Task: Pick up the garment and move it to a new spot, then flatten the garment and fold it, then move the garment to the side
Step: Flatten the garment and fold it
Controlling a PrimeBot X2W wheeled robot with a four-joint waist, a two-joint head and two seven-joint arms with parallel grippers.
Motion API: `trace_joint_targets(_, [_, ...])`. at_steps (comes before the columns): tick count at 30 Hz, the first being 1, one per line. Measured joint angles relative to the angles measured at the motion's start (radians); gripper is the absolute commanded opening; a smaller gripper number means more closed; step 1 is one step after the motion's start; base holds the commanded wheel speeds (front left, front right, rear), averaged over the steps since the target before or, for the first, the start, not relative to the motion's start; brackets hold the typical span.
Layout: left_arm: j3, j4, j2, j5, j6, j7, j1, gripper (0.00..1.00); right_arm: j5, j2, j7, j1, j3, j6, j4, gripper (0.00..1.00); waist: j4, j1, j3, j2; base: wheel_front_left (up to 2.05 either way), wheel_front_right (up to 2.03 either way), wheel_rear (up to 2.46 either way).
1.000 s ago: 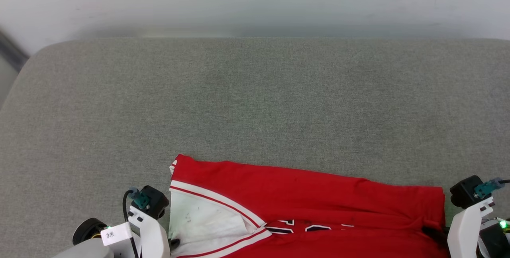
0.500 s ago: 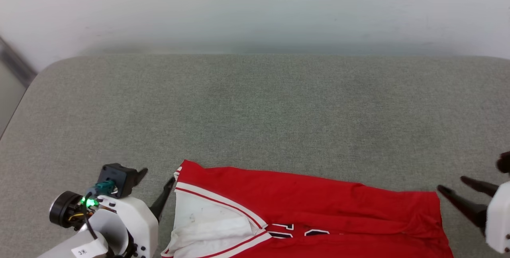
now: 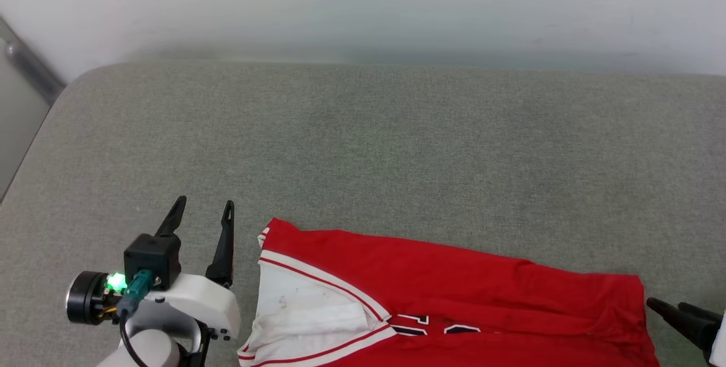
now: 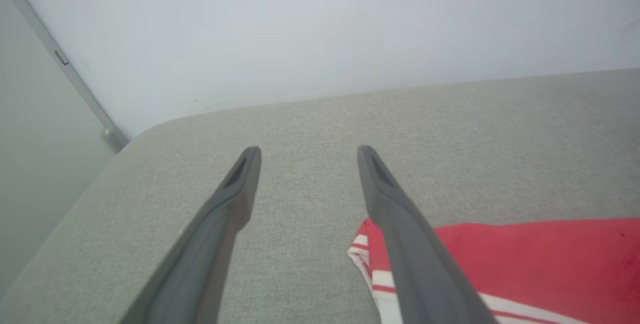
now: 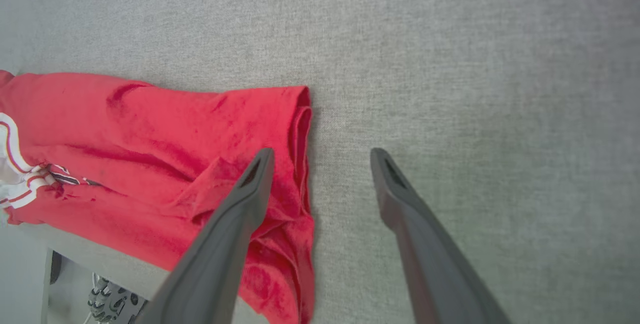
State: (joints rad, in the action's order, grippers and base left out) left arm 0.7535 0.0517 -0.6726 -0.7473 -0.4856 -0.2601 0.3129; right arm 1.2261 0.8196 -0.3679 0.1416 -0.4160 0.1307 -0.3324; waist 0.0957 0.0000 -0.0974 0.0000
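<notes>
garment (image 3: 454, 276) at near edge, wide cushion (image 3: 368, 146) beyond.

You have nothing legible here. The jersey (image 3: 454, 276) carries dark, white-outlined numerals (image 3: 411, 324) on its chest, but you see only their tops at the head view's bottom edge, too cut off to tell the digits.

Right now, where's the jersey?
In the head view the jersey lies at the bottom centre, along the near edge of the grey cushion, between the left pincer and the right pincer.
</notes>
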Motion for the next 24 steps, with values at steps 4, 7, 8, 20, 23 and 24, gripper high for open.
trace_joint_targets(4, [-0.107,-0.026,0.066,0.107,-0.002,0.0,-0.082,1.0,0.038,-0.04,-0.034,-0.003,0.007,0.0,-0.032,1.0,0.013,0.0001,-0.01,0.0,0.0,0.0,0.0])
trace_joint_targets(7, [-0.179,-0.039,0.114,0.178,0.01,0.0,-0.127,1.0,0.053,-0.071,-0.067,-0.007,-0.007,0.0,-0.053,1.0,0.024,0.0,-0.016,0.0,0.0,0.0,0.0])
trace_joint_targets(8, [-0.198,-0.04,0.128,0.198,0.019,0.0,-0.142,1.0,0.062,-0.076,-0.082,-0.007,-0.013,0.0,-0.058,1.0,0.027,0.0,-0.018,0.0,0.0,0.0,0.0])
trace_joint_targets(20, [-0.368,-0.01,0.306,0.418,0.127,0.0,-0.244,1.0,0.134,-0.13,-0.186,0.007,-0.072,0.0,-0.07,0.75,0.049,0.0,-0.032,0.0,0.0,0.0,0.0])
trace_joint_targets(23, [-0.399,-0.002,0.344,0.472,0.154,0.0,-0.25,1.0,0.139,-0.134,-0.186,0.019,-0.082,0.0,-0.074,0.0,0.049,0.0,-0.031,0.0,0.0,0.0,0.0])
trace_joint_targets(24, [-0.407,-0.002,0.354,0.487,0.16,0.0,-0.255,1.0,0.138,-0.133,-0.183,0.022,-0.085,0.0,-0.076,0.0,0.049,0.0,-0.029,0.0,0.0,0.0,0.0])
